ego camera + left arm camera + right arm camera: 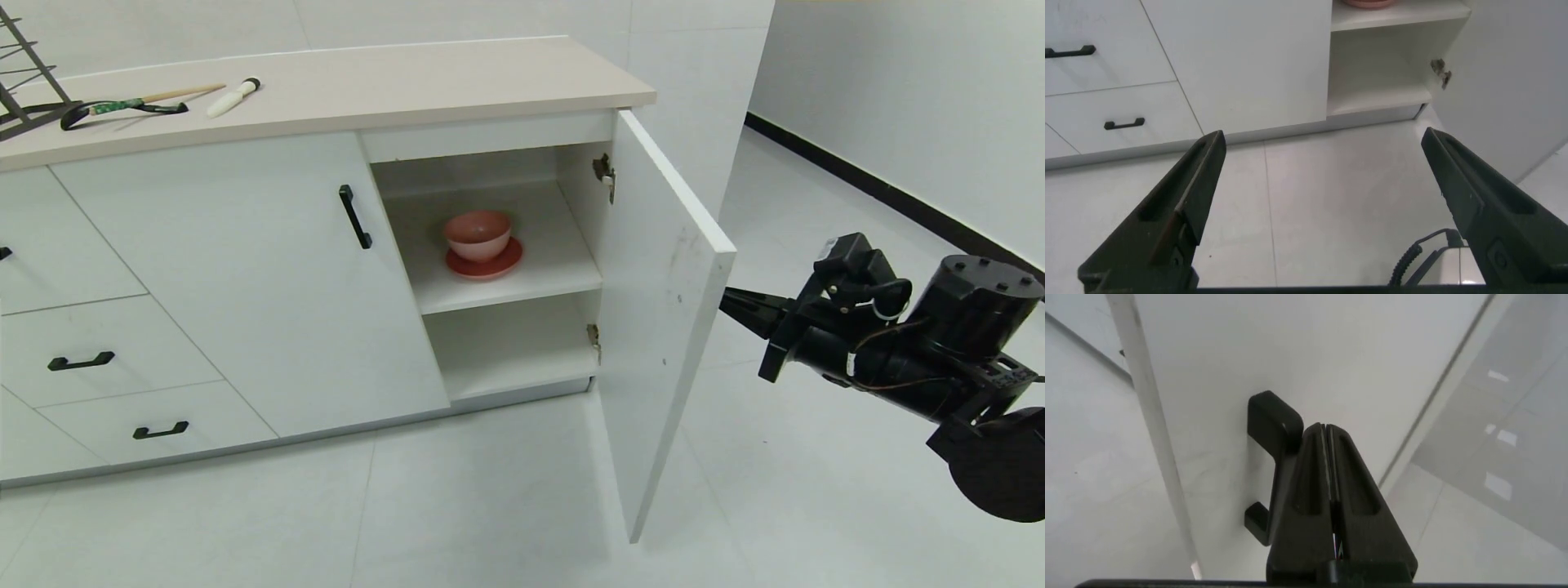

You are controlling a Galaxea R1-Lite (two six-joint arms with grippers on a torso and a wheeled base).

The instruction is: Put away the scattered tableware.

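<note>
We find bowl (478,233) upright on plate (483,263), left of right claw (1325,431), that claw pressed together beside door handle (1274,420), left claw (1323,140) spread, empty

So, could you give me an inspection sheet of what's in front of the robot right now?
Surface: beige countertop, with a wooden-handled tool and a white utensil lying on it.
Job's things: bowl on plate, on the cabinet's upper shelf; door open.
Clutter: wire rack at the countertop's left end.
Grippers: left gripper open above the floor; right gripper shut, beside the door's handle.
Cables: thin wires on the right arm.
Surroundings: tiled floor, white walls.
</note>
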